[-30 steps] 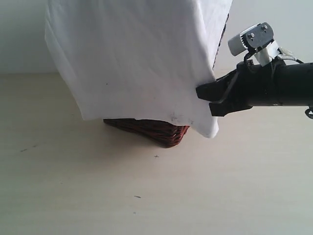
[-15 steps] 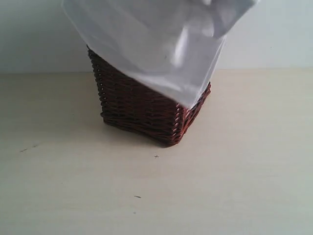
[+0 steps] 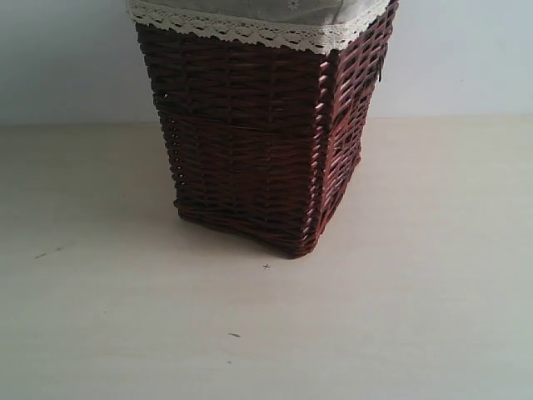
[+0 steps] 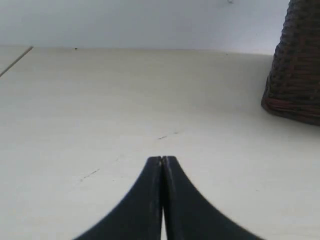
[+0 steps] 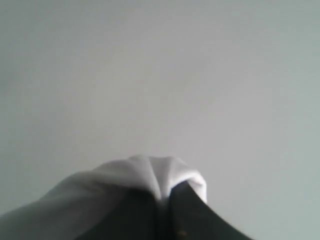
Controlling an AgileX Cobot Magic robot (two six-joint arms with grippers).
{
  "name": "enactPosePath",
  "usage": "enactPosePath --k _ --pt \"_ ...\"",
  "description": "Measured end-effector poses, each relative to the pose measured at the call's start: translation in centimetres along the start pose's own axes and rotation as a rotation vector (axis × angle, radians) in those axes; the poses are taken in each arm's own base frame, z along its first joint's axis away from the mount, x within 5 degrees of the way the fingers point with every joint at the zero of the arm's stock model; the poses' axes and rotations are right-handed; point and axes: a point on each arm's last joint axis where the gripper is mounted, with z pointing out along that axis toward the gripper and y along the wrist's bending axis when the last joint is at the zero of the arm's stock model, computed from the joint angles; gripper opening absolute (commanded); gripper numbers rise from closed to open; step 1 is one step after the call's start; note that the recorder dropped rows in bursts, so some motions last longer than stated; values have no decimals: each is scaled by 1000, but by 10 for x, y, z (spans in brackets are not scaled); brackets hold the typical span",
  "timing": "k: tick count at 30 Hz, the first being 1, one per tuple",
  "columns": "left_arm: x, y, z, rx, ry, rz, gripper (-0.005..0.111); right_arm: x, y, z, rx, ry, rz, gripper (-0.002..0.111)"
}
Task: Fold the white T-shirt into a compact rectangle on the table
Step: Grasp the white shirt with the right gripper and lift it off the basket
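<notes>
the counter (image 3: 416, 317) spreads pale around the dark wicker basket (image 3: 258, 142), which stands on it with a lace-edged liner (image 3: 250, 32) over its rim – the left pincer (image 4: 162, 161), pressed together and empty, hangs near the basket over bare counter; the right pincer (image 5: 162, 197) is clamped on a fold of the white t-shirt (image 5: 145, 172), against a plain grey backdrop

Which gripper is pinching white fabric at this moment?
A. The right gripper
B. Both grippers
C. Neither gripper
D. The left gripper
A. In the right wrist view the right gripper is shut on a bunched fold of the white T-shirt, while the left wrist view shows the left gripper shut with nothing in it, above the bare table.
</notes>
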Motion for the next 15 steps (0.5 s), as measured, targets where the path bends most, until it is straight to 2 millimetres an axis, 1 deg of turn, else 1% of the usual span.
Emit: enactPosePath --k 5,7,12,14,15 --pt "0 0 0 0 0 0 0 -51 -16 -6 50 -128 -79 0" --pt "0 0 0 0 0 0 0 -68 -21 -9 75 -168 -108 0" --pt "0 0 0 0 0 0 0 -111 -38 -23 210 -240 -165 0" --pt "0 0 0 0 0 0 0 -124 -46 -30 290 -246 -168 0" --pt "0 0 0 0 0 0 0 -125 -49 -32 329 -230 -177 0"
